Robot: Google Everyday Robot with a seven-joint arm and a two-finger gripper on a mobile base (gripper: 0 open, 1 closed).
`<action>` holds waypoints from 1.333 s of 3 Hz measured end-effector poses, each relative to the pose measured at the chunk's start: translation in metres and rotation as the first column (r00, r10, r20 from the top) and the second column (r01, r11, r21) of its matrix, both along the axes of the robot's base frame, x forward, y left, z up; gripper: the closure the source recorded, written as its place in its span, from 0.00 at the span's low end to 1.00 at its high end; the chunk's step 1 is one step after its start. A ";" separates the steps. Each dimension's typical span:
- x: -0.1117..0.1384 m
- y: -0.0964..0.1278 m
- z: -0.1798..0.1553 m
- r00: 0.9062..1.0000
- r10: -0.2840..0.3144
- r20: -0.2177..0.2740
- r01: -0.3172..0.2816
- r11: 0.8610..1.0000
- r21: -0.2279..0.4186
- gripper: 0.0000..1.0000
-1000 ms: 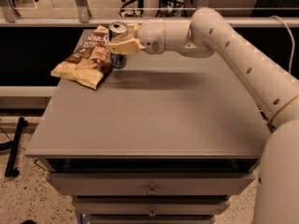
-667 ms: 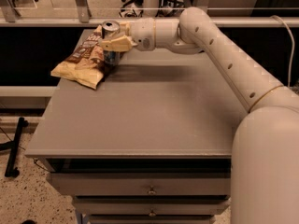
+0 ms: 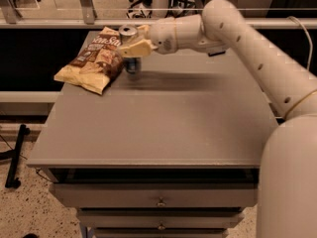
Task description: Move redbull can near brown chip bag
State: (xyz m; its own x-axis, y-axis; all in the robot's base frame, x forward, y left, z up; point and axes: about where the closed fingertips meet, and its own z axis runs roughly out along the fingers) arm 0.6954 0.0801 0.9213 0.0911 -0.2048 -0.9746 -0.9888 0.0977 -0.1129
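My tool (image 3: 131, 48): near the far left corner of the desk (image 3: 163, 128), its cream fingers (image 3: 138, 47) opening around the redbull can's upper part.
Redbull can (image 3: 128, 32): upright between my fingers by the desk's far edge, pull-tab top showing above the fingers; I cannot tell whether its base touches the desk.
Brown chip bag (image 3: 94, 63): lying flat at the far left corner, just beside the can on its left, one cream edge reaching the desk's left edge.
My arm (image 3: 237, 33): reaches in from the right side over the far edge.
In the way: only the bag crowds the can.
Around: drawers (image 3: 158, 201) under the near edge; a black stand leg (image 3: 15, 157) on the speckled floor to the left.
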 end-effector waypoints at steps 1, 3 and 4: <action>-0.012 -0.038 0.002 0.999 -0.048 0.004 0.048 0.985 -0.166 0.60; -0.025 -0.082 -0.005 0.995 -0.104 0.005 0.102 0.955 -0.278 0.83; -0.021 -0.076 -0.003 0.994 -0.108 0.022 0.110 0.967 -0.229 1.00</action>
State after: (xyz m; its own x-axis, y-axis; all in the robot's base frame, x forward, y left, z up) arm 0.6746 0.0037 0.9182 0.0647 -0.4321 -0.8995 -0.9724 0.1750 -0.1540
